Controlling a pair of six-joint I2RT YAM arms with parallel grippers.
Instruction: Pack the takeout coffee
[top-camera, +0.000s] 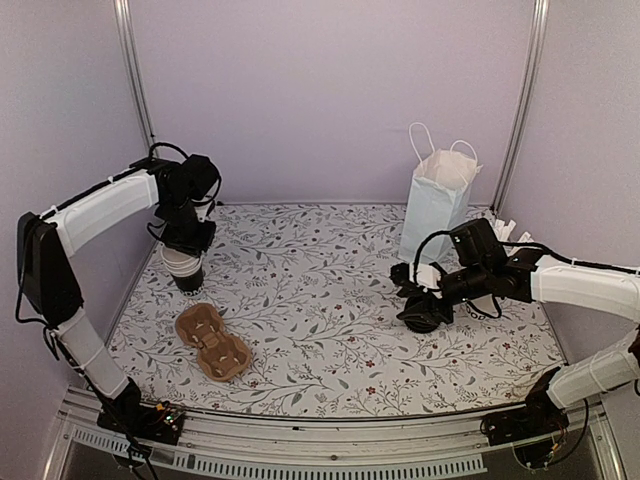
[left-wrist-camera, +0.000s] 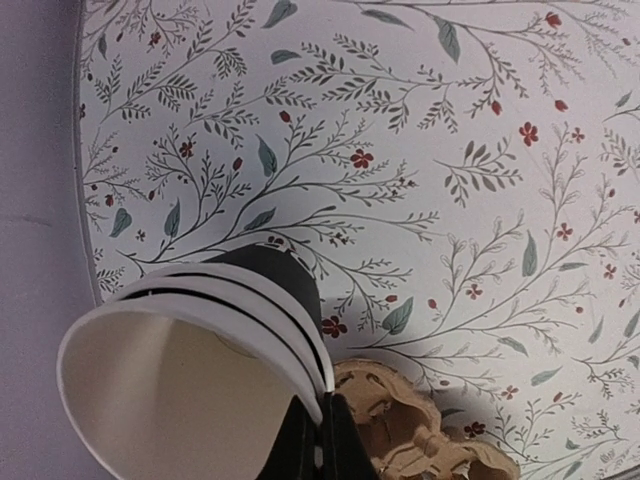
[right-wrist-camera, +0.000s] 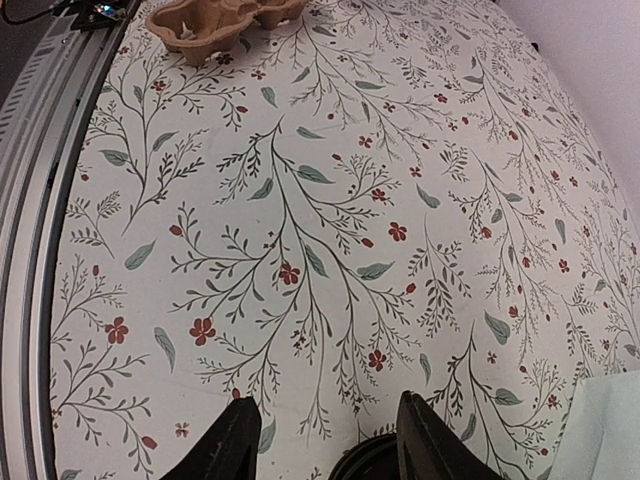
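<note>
Over at the far left the left gripper (left-wrist-camera: 320, 440) is clamped tight, its black fingers pinching the rim of the black paper cup (left-wrist-camera: 170, 390); the cup is white inside, lidless, and sits on top of a nest of like cups, their rims showing one behind another; the stack is by the left edge of the floral table (top-camera: 320, 300). Just in front of it, nearer the arms, lies the brown cup carrier (top-camera: 212, 343), flat and apart from the cups. Well to the right, the right gripper (right-wrist-camera: 325, 405) hangs low over the table, its jaws about half apart with the round black lid (top-camera: 422, 312) on the table below them. Behind it stands the pale-blue paper bag (top-camera: 432, 212), upright, white tissue poking from its mouth.
</note>
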